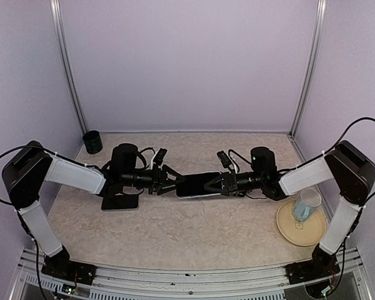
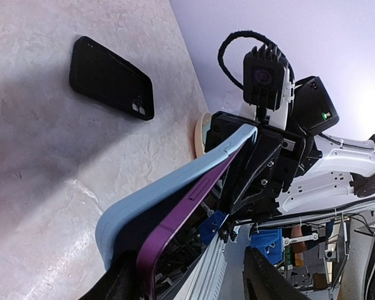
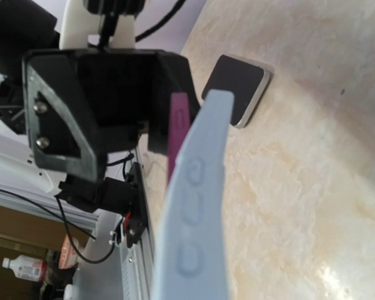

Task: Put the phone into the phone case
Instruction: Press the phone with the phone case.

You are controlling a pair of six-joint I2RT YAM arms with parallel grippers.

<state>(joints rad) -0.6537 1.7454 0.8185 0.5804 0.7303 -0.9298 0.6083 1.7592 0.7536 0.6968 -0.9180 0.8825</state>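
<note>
A purple phone (image 2: pixel 175 219) sits partly inside a light blue phone case (image 2: pixel 169 187), held in the air between my two arms; in the top view it shows as a dark slab (image 1: pixel 197 185). My right gripper (image 1: pixel 217 185) is shut on the far end of the case, and it also shows in the left wrist view (image 2: pixel 253 137). My left gripper (image 2: pixel 190 281) is open, its fingers spread wide, with the phone's near end against one finger (image 2: pixel 112 284). In the right wrist view the case's edge with its buttons (image 3: pixel 197 206) fills the middle, with the phone's purple edge (image 3: pixel 177 134) behind it.
A black phone case (image 2: pixel 112 86) lies on the table. A dark flat slab with a light rim (image 1: pixel 120 203) lies under my left arm and shows in the right wrist view (image 3: pixel 237 87). A pale cup (image 1: pixel 306 205) stands on a plate (image 1: pixel 294 234) at right. A black cup (image 1: pixel 92 142) stands back left.
</note>
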